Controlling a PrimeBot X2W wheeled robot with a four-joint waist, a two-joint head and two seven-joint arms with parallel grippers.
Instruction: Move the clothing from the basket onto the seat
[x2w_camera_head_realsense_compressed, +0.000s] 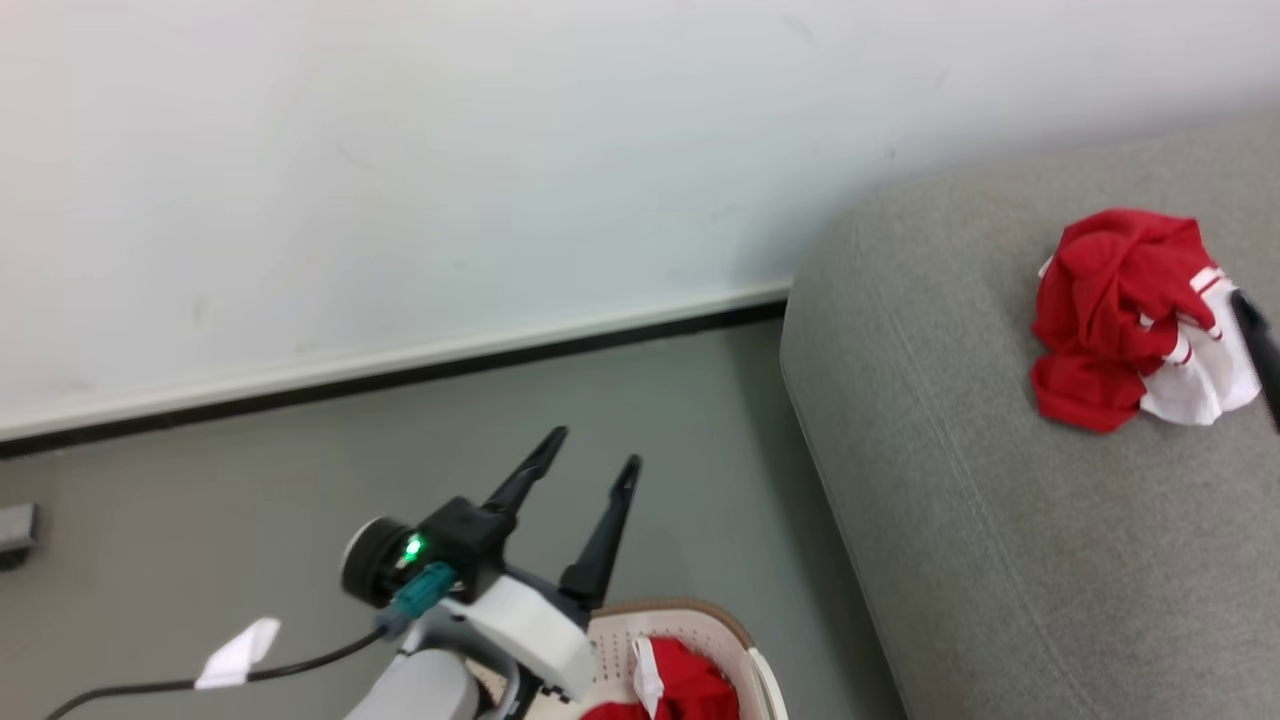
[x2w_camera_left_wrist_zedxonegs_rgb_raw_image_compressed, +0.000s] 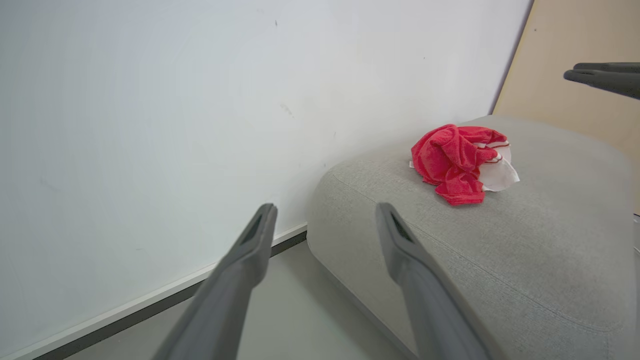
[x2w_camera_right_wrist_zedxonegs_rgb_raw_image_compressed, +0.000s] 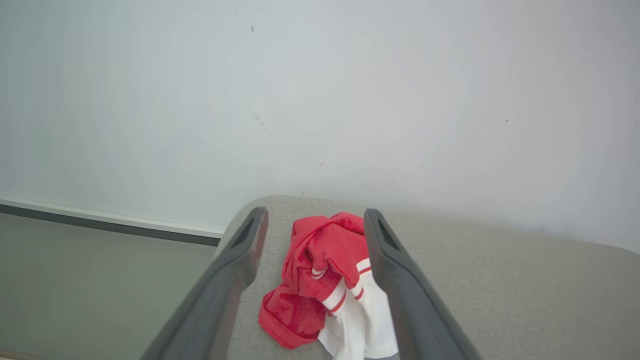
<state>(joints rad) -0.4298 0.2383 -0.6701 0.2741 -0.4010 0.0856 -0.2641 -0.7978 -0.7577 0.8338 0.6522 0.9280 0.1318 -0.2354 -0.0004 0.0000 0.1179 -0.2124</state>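
White wall (x2w_camera_head_realsense_compressed: 400, 200) behind, left gripper (x2w_camera_head_realsense_compressed: 596, 446) and right gripper (x2w_camera_right_wrist_zedxonegs_rgb_raw_image_compressed: 315, 215) both gape empty; clothing (x2w_camera_head_realsense_compressed: 700, 685) in the near basket (x2w_camera_head_realsense_compressed: 690, 607) looks light and limp, best pinched at a raised fold.

You have soft crumpled cloth in the clothing (x2w_camera_head_realsense_compressed: 1110, 320), coarse matt grey weave on the seat (x2w_camera_head_realsense_compressed: 980, 560), smooth perforated plastic for the basket (x2w_camera_head_realsense_compressed: 700, 607), and matt dark plastic on the left pincer (x2w_camera_head_realsense_compressed: 596, 446).

Crumpled red-white clothing (x2w_camera_head_realsense_compressed: 1120, 320) heaped on grey seat (x2w_camera_head_realsense_compressed: 1000, 550); red garment (x2w_camera_head_realsense_compressed: 695, 685) inside cream brown-rimmed basket (x2w_camera_head_realsense_compressed: 690, 604).
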